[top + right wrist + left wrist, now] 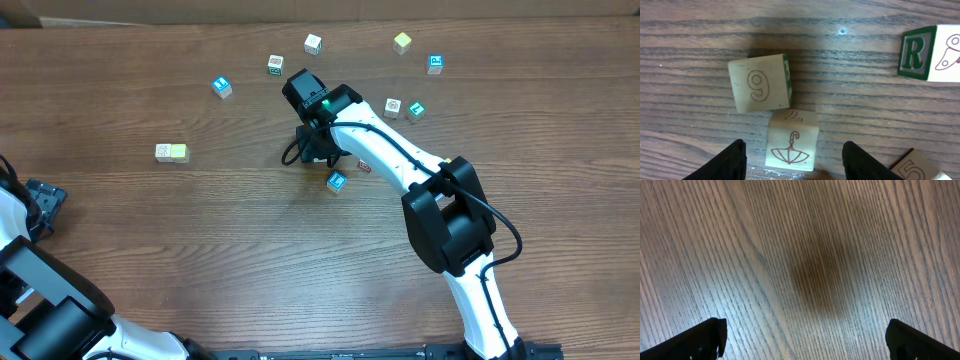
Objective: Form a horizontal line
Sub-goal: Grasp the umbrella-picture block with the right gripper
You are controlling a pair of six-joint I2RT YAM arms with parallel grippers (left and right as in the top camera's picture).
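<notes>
Across the wooden table point(200, 250) the right arm point(400, 165) reaches from the near edge to the middle. The left arm point(30, 290) sits folded at the near left corner, the left gripper point(805, 337) spread wide over bare wood with nothing in it. Lower down, the right gripper point(792, 157) hangs with its jaws apart on either side of an umbrella cube point(791, 145). A gap shows on both sides, so nothing is grasped yet. The horizontal line point(172, 152) lies well to the left of that spot, and so far it is only a white and a yellow cube touching side by side. The main risk sits at the umbrella cube's far corner, where a 9 cube point(760, 82) lies touching it or just beside it. A squeeze that twists the umbrella cube could shove this neighbour, or the lift could drag it along. A 5 cube point(912, 167) lies near the right-hand finger point(865, 160) and could be clipped if the gripper shifts sideways. Later, a tilted or careless set-down could knock the two placed cubes apart or out of line.
</notes>
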